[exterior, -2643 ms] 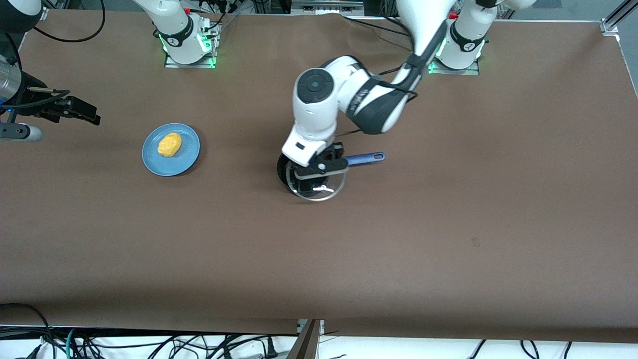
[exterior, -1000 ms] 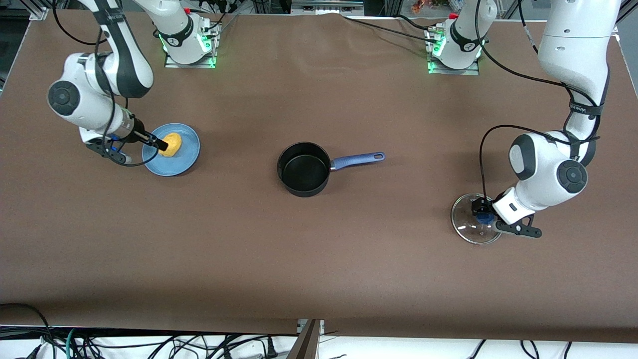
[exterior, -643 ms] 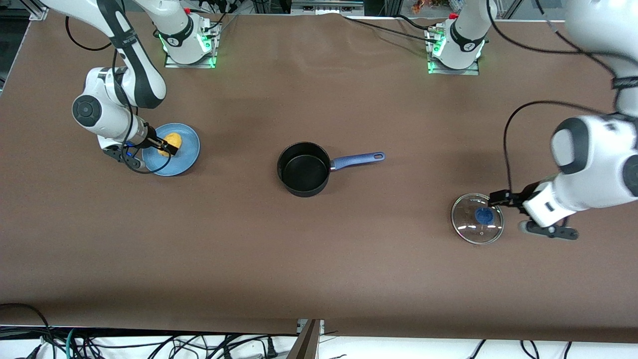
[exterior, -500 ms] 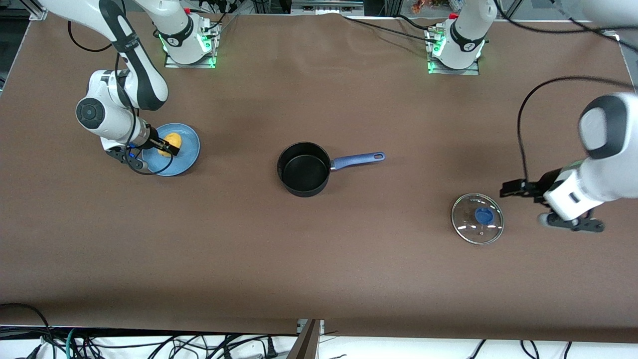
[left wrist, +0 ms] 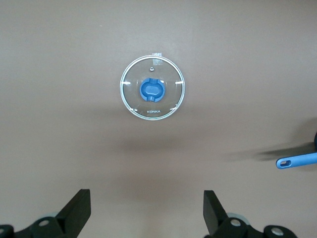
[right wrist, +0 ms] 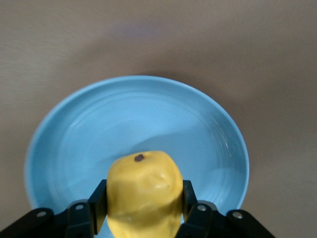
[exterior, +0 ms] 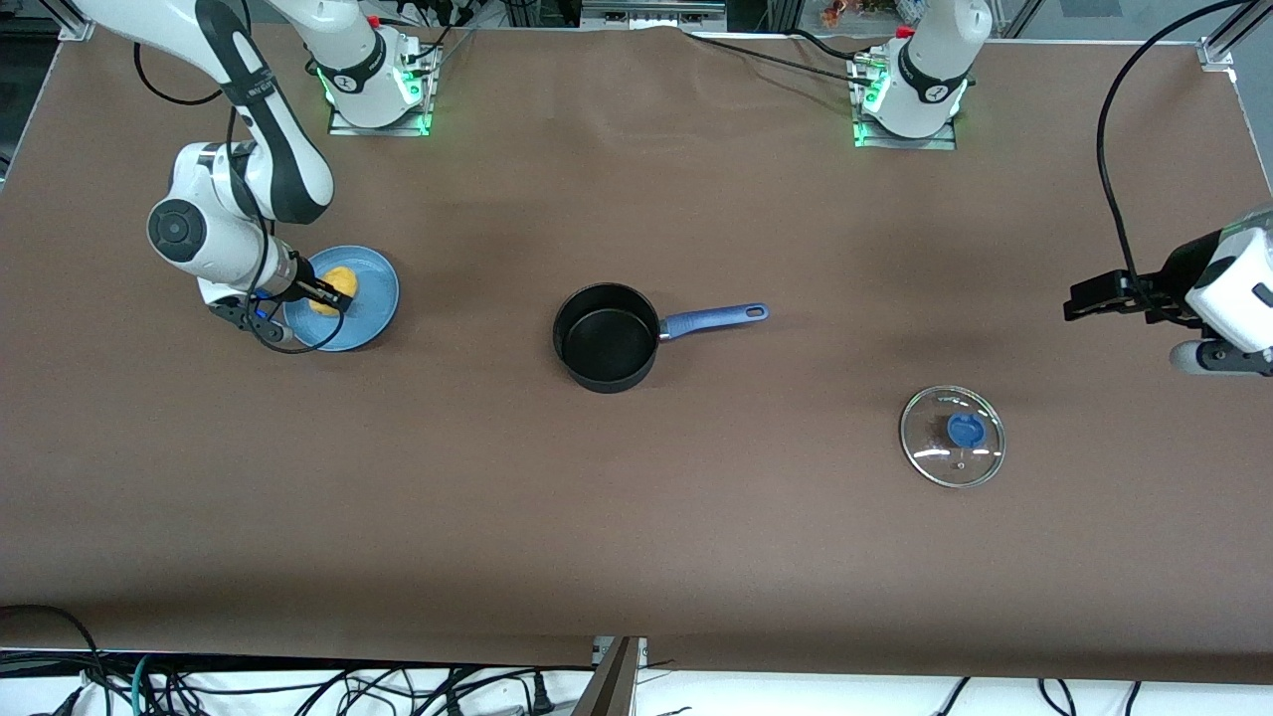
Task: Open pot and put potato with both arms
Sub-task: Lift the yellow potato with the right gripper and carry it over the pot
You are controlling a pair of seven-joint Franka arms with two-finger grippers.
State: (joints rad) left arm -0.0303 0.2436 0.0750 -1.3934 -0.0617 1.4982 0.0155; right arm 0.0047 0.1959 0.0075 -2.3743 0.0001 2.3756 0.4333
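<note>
My right gripper clamps the potato over the plate near its table end; left gripper spread, airborne. Pot sits lidless mid-table, lid toward the left arm's edge.

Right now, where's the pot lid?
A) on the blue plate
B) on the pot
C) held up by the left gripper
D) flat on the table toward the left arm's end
D: the lid lies flat on the table, well apart from the open pot, and the open left gripper hangs above the table, holding nothing. The right gripper is shut on the potato over the plate.
</note>
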